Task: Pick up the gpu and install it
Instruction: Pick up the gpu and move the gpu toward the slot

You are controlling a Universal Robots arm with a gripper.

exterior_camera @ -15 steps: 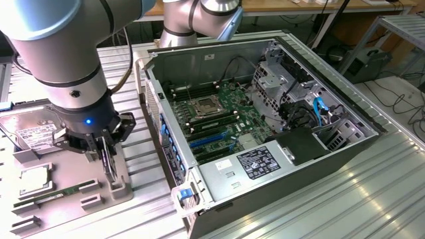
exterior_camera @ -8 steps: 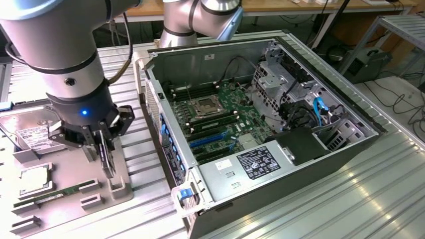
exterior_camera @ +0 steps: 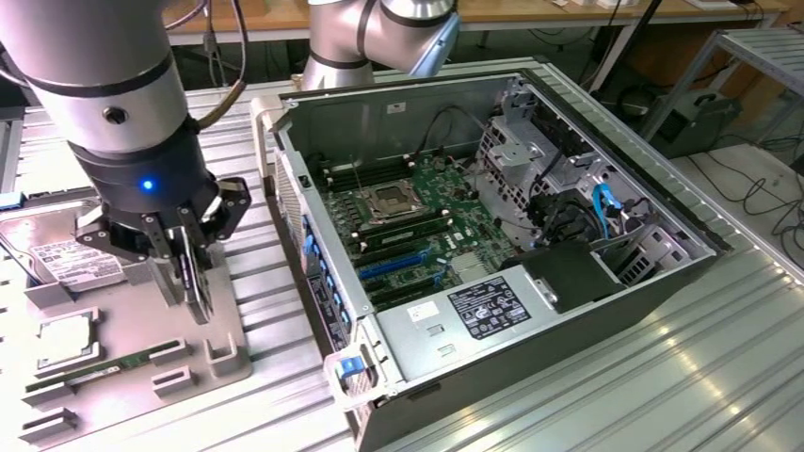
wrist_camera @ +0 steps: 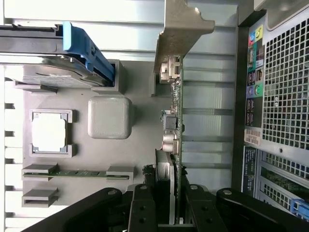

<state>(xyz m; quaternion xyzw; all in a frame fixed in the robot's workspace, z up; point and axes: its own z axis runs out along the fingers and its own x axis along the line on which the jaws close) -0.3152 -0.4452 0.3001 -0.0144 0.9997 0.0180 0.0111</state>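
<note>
Green flat gpu card with silver end bracket (wrist_camera: 174, 125) hangs edge-on, clamped in the downward-pointing tool (wrist_camera: 169, 192), above the grey tray (wrist_camera: 140, 121) beside the open computer case (exterior_camera: 377, 122).

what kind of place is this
Probably a robotics lab or test bench for computer assembly. An open PC case lies on a ribbed metal table, a grey fixture tray beside it holds a hard drive and memory stick, and a robot arm's fingers grip the gpu.

One gpu (wrist_camera: 173, 121), one hard drive (exterior_camera: 63, 261), one memory stick (exterior_camera: 107, 367), one processor (wrist_camera: 48, 133) and one computer case (exterior_camera: 377, 122).
</note>
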